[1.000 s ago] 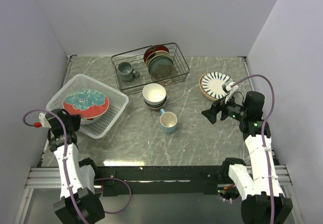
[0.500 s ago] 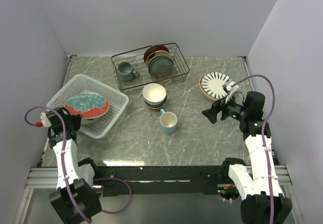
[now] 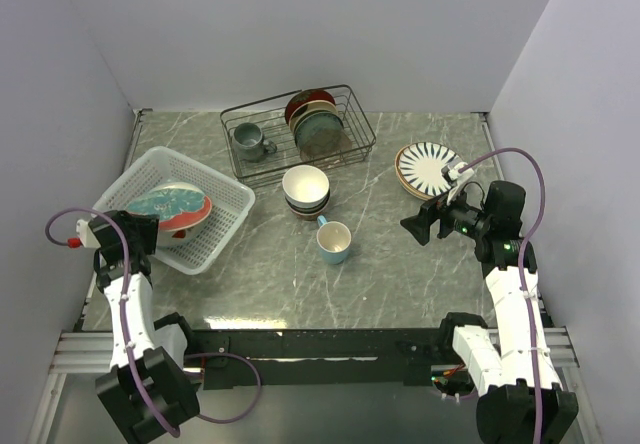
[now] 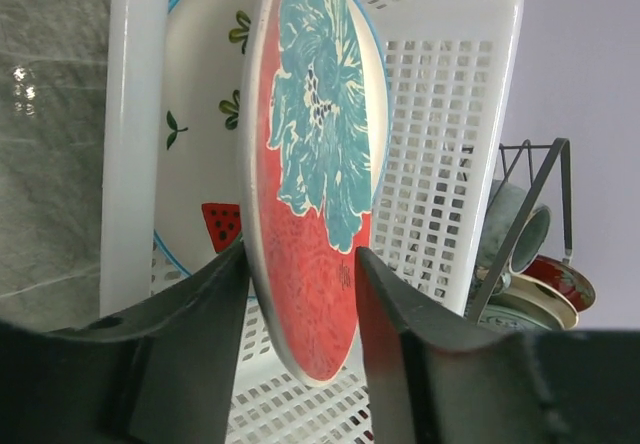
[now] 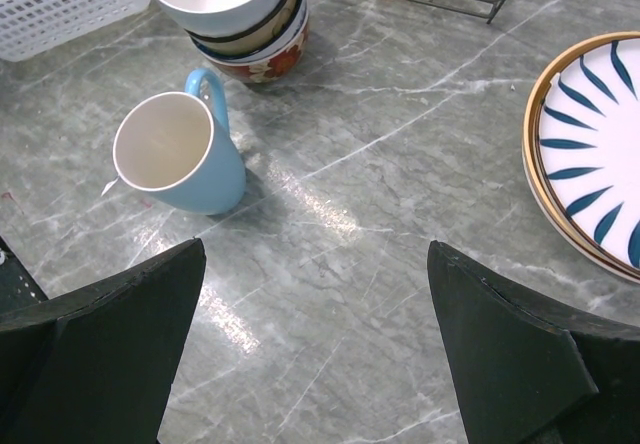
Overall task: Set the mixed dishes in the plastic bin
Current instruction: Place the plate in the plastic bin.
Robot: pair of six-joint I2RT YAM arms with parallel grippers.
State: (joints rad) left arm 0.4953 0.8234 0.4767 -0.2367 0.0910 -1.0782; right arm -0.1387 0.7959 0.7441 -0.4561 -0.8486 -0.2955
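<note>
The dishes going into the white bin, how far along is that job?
Done: one watermelon-print plate lies in the plastic bin. In hand: the floral plate leans inside it, the left gripper straddling it; gripped or released, unclear. Left on the table: striped plate atop a tan plate, stacked bowls, blue mug. Right gripper open, empty.

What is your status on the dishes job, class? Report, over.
Left gripper astride floral plate, grip unclear. Plate tilted inside the bin, against the watermelon plate. Right gripper open, empty. Nothing in the way.
</note>
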